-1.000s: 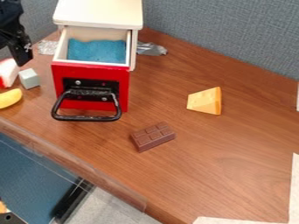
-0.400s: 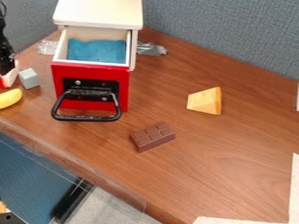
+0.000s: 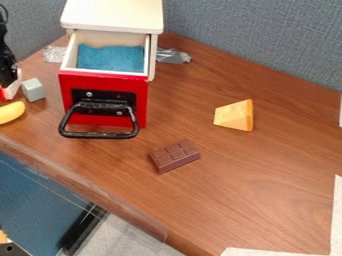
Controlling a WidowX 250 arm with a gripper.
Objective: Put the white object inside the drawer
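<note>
The black arm (image 3: pixel 6 60) hangs nearly upright (partly cropped) at the left edge.

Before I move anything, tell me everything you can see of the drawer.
The drawer is pulled open from a small off-white cabinet that stands on the wood-grain table. Its front is bright red, with a black plate showing screw heads and a black loop handle that juts forward and down. The inner walls are cream and look painted. Inside lies wavy-edged blue material, perhaps cloth or foam; I can't tell whether it's a fixed lining. No white object is visible in it.
</note>
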